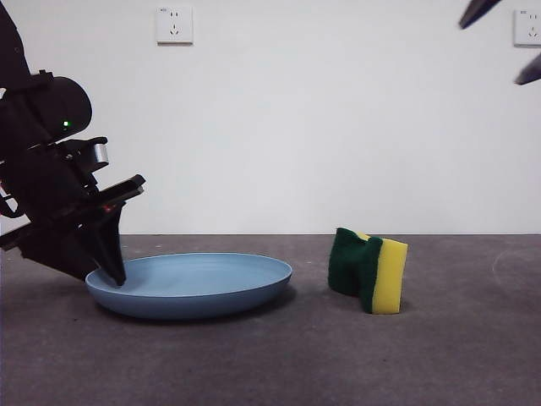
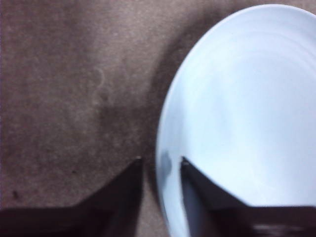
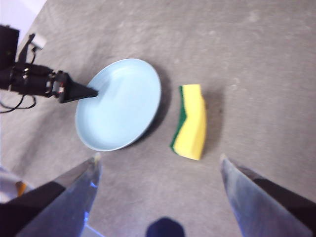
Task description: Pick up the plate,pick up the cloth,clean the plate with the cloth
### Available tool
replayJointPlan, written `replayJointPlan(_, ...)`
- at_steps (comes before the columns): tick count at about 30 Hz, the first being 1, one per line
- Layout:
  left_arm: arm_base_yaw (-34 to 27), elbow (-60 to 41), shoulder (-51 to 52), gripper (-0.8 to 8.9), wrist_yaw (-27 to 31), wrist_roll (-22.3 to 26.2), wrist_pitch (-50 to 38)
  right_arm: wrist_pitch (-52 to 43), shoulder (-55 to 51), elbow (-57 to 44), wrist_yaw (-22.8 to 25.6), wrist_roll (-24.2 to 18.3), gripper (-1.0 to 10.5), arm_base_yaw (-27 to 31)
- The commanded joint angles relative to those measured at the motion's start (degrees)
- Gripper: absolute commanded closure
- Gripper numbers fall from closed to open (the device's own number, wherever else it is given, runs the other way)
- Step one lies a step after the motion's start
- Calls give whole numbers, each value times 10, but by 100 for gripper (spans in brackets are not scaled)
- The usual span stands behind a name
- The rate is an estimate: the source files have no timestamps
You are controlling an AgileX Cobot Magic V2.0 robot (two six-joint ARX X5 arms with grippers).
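The light-blue plate (image 1: pixel 203 283) lies flat on the dark table at the left. My left gripper (image 1: pixel 114 272) reaches down at its left rim. In the left wrist view, the gripper (image 2: pixel 160 160) is still closing on the plate (image 2: pixel 247 108), with one jaw inside the rim and one outside. The cloth, a yellow sponge with a green layer (image 1: pixel 372 272), stands bent on the table to the right of the plate, apart from it. My right gripper (image 3: pixel 158 160) is open and empty high above the plate (image 3: pixel 118 106) and sponge (image 3: pixel 191 123), and shows as two tips at the top right of the front view (image 1: pixel 489 53).
A white wall with two sockets (image 1: pixel 174 24) stands behind the table. Grey table surface (image 1: pixel 279 364) stretches in front of the plate and sponge and to the sponge's right.
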State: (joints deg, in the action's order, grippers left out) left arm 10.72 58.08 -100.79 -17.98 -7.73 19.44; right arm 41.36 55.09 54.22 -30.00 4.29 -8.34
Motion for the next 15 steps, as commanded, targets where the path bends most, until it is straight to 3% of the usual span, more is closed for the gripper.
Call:
replayJointPlan(1,2,-2,19,821,-1,18,5,-22,23,2,-1,4,540,-38)
replayJointPlan(9,2,7,154,821,4,33,43,-105,154,6,3,12,540,-151)
replayJointPlan(12,2,16,218,821,38,38,78,-127,215,19,6,12,540,-173)
replayJointPlan(15,2,27,284,822,77,47,115,-130,271,43,48,11,539,-193)
